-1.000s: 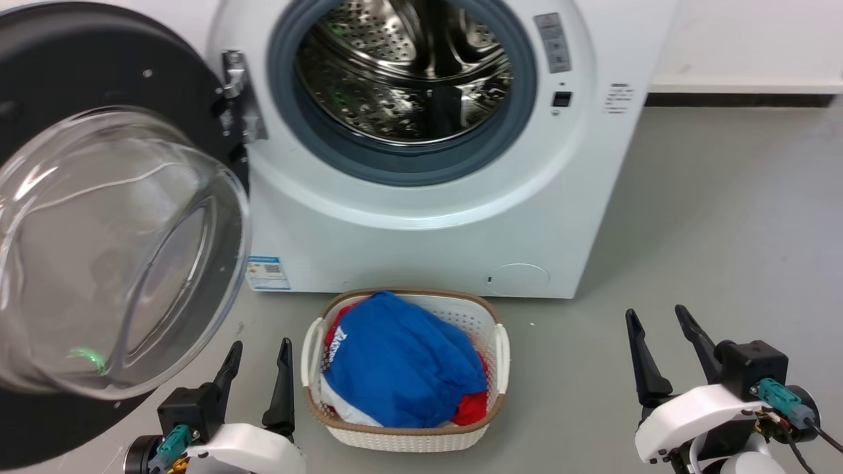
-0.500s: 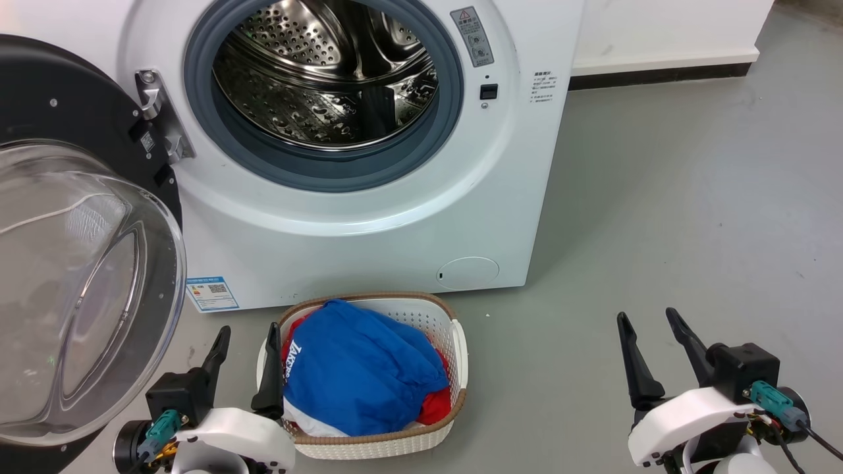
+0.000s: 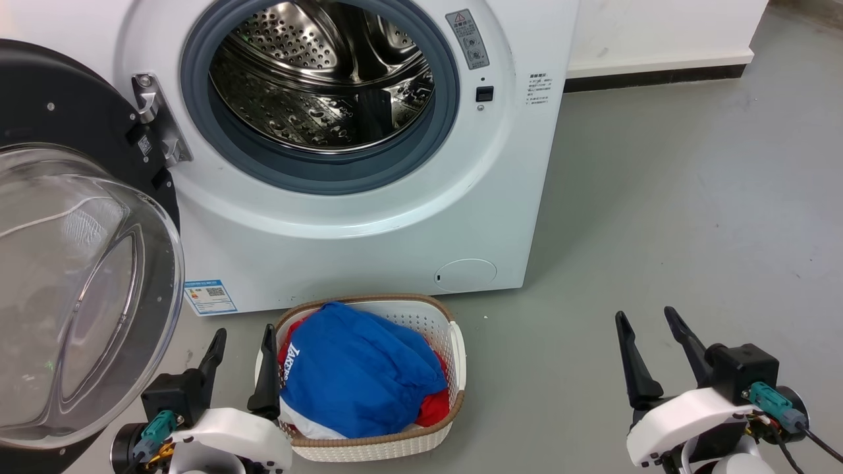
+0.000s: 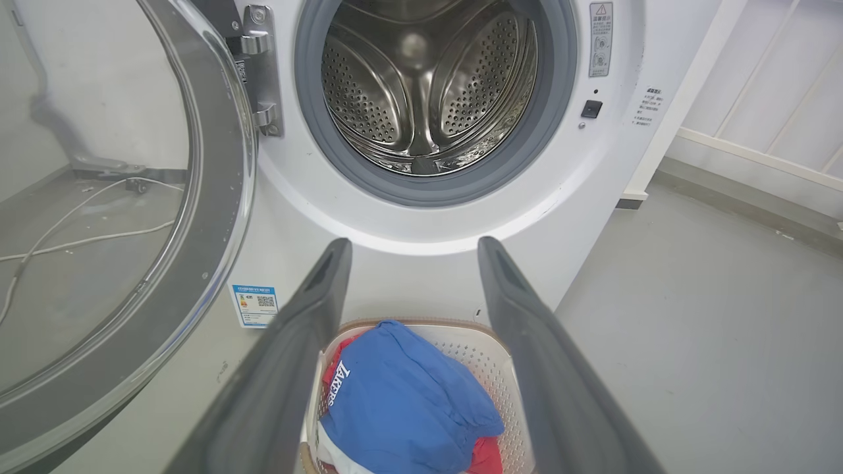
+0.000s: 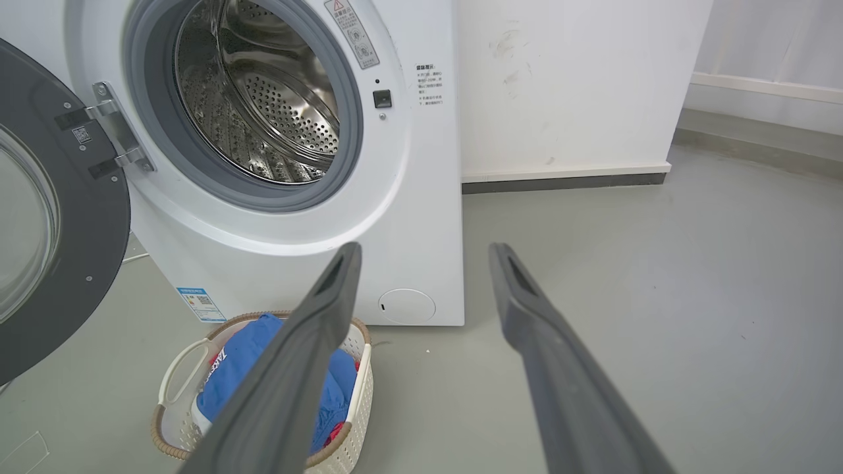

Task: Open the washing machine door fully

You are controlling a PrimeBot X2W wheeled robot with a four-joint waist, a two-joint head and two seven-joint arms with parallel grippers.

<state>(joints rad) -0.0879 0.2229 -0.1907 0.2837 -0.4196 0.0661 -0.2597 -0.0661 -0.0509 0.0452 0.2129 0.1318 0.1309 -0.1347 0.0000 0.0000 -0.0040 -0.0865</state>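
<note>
**Door swung wide on its hinge, both grippers empty**

In the head view we see the washing machine door (image 3: 79,112) standing wide open at the left of the washing machine (image 3: 369,243). Its inner face and bulging glass bowl are turned toward us. The steel drum (image 3: 316,79) lies exposed inside the grey-blue rubber ring (image 3: 329,179). A white basket (image 3: 369,451) holding a blue garment (image 3: 355,378) sits on the floor (image 3: 658,197) just in front of the machine. Our left gripper (image 3: 244,330) hovers at the lower left beside the basket, fingers spread and holding nothing. Our right gripper (image 3: 645,313) hovers at the lower right, likewise spread and empty, well apart from the machine.

In the left wrist view we find the two fingers (image 4: 309,316) framing the basket, with nothing between them. The door's rim curves down the left side, clear of both.

In the right wrist view we see the parted fingers (image 5: 527,316) over bare floor. The open door shows at the far left, and the round filter cover (image 5: 407,306) sits low on the machine's front.
</note>
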